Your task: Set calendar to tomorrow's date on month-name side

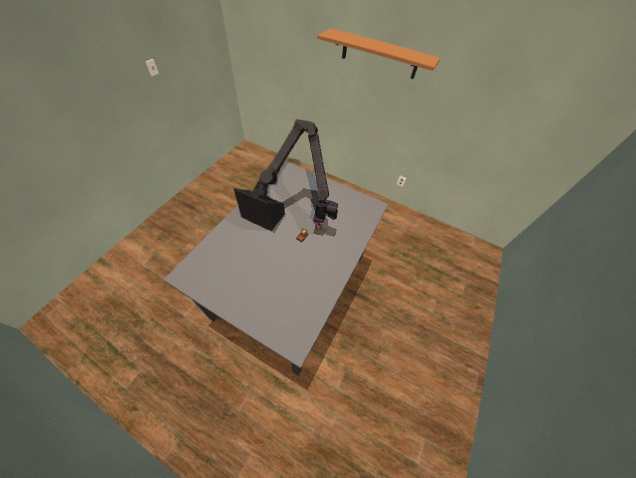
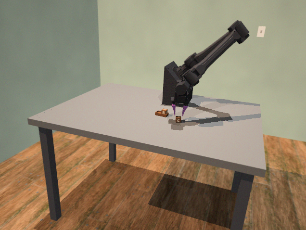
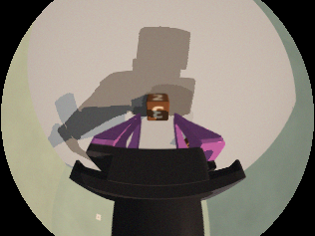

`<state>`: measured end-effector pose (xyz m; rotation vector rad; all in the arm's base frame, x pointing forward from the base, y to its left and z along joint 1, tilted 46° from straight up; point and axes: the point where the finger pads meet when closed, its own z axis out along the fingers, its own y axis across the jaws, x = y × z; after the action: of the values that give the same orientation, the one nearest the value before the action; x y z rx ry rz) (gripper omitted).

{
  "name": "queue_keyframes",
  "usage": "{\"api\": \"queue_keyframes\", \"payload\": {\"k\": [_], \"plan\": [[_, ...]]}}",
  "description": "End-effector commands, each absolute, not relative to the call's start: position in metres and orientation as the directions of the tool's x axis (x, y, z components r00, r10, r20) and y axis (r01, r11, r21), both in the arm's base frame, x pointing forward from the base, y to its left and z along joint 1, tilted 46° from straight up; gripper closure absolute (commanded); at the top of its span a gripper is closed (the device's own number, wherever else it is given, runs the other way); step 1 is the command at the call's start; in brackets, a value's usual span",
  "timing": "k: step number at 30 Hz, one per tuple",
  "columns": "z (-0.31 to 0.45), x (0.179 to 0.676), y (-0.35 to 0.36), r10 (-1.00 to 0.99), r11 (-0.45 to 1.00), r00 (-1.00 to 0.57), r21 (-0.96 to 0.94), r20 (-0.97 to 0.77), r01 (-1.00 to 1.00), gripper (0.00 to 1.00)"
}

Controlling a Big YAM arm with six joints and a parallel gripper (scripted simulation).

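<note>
Our gripper (image 2: 178, 110) hung a little above the table (image 2: 98, 108), its purple fingers (image 2: 173, 109) pointing down and standing about half apart with nothing between them. Directly under it, clear of the fingertips, one cube (image 2: 178, 119) stood alone on the table top, outside the tray; in the wrist view the same cube (image 3: 157, 106) showed just beyond the fingertips, centred in the gap. The face toward the exterior camera carried a mark that looked like a 2 lying on its side (we could not read it with any confidence at that size).

Just beside it, toward the left of the exterior view, lay the small wooden tray (image 2: 160, 113), flat on the table, with the other cube (image 2: 163, 111) seated at its nearer end and the neighbouring slot vacant. Its digit looked like an 8, though this too was faint.

We judged ourselves mid-task: one cube was out of the tray, waiting to be turned and returned. The next move called for a straight descent around the loose cube, a firm squeeze on two opposite faces, then a reorientation so the right digit faced the month side upright before it was set down beside its partner.
</note>
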<state>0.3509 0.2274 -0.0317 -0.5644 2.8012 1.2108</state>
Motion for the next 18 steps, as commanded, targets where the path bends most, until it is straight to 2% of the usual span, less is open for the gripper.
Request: {"api": "queue_keyframes", "payload": {"k": [1, 18], "plan": [[-0.021, 0.363, 0.235, -0.315, 0.625, -0.927, 0.691, -0.203, -0.364, 0.55], [-0.008, 0.373, 0.215, -0.294, 0.629, -0.929, 0.687, -0.225, -0.365, 0.55]]}}
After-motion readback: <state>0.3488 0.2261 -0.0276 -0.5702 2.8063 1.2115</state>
